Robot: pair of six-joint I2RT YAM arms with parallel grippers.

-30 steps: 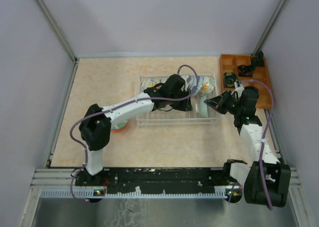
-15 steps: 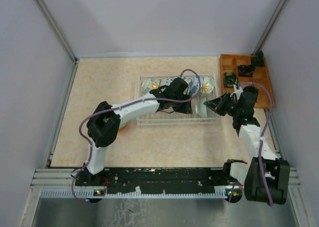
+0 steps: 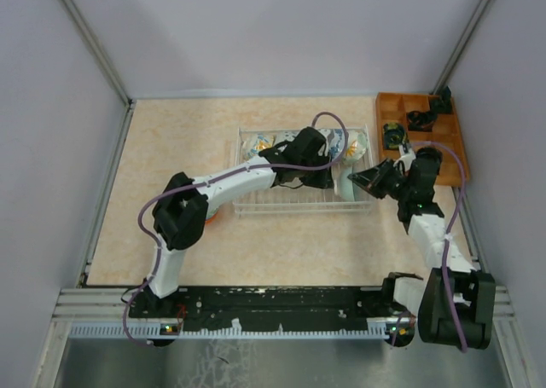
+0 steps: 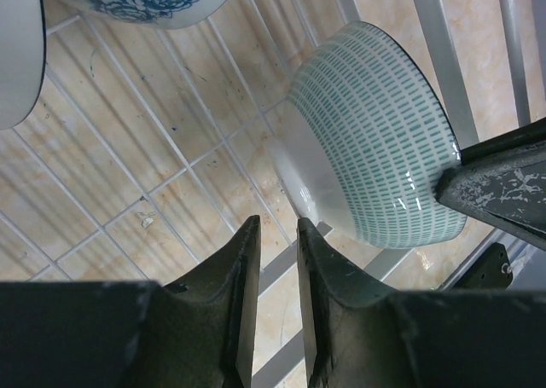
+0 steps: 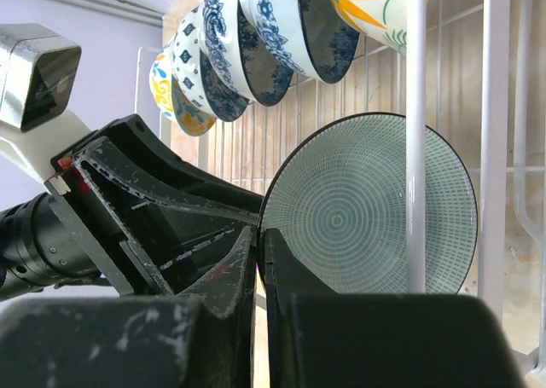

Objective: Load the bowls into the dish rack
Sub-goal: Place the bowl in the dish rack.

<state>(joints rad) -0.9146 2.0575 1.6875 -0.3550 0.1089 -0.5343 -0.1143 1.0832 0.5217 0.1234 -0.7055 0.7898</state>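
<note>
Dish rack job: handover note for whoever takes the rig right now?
Left gripper: jaws narrowly apart, empty, over the dish rack floor beside the green bowl.
Right gripper: shut at the green bowl's rim; grip unclear.
Done: row of bowls along the rack's far side; green bowl inside, on edge.
To do: settle green bowl, load orange bowl on the table under the left arm.

No legible text — anywhere

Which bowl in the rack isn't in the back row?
The green bowl: it stands on edge alone at the rack's near right corner, at the right gripper. The other bowls line the far side.
</note>
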